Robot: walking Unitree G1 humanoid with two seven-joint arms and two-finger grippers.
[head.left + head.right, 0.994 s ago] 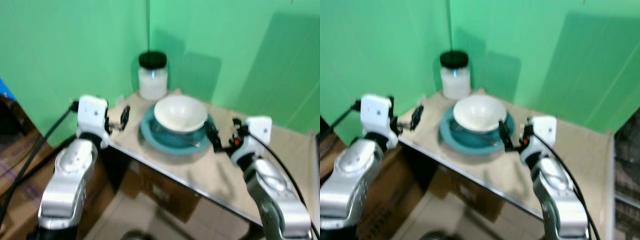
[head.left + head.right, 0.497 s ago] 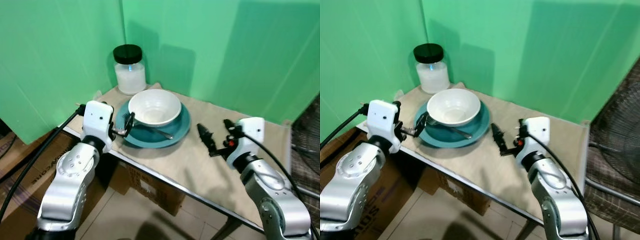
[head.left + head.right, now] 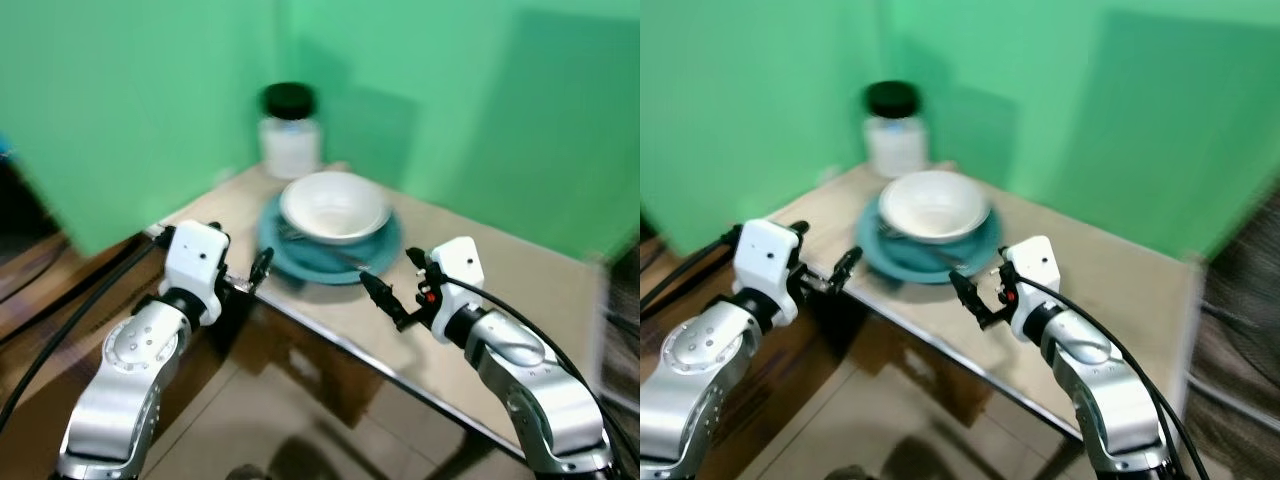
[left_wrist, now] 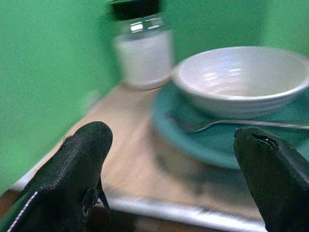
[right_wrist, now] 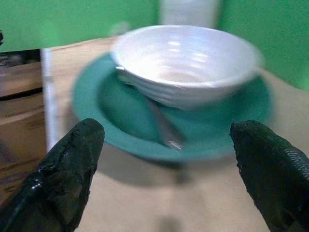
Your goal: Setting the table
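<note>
A white bowl (image 3: 335, 205) sits on a teal plate (image 3: 378, 262) on the beige table (image 3: 500, 290). A metal utensil (image 4: 241, 124) lies on the plate beside the bowl. Behind them stands a glass jar (image 3: 290, 140) with a black lid. My left gripper (image 3: 258, 270) hovers open and empty at the table's front-left edge, just short of the plate. My right gripper (image 3: 385, 298) is open and empty over the table's front edge, at the plate's near right side. Both wrist views look between spread fingers (image 5: 72, 164) at the bowl (image 5: 186, 63).
Green walls (image 3: 140, 90) close in the table's back and left sides. Cardboard boxes (image 3: 320, 375) stand under the table on a tiled floor. Black cables (image 3: 60, 320) trail from my left arm. The right half of the table is bare.
The camera has swung and the picture is blurred. Both grippers have drawn back from the plate toward the table's front edge; the right one now sits closer to the plate's front.
</note>
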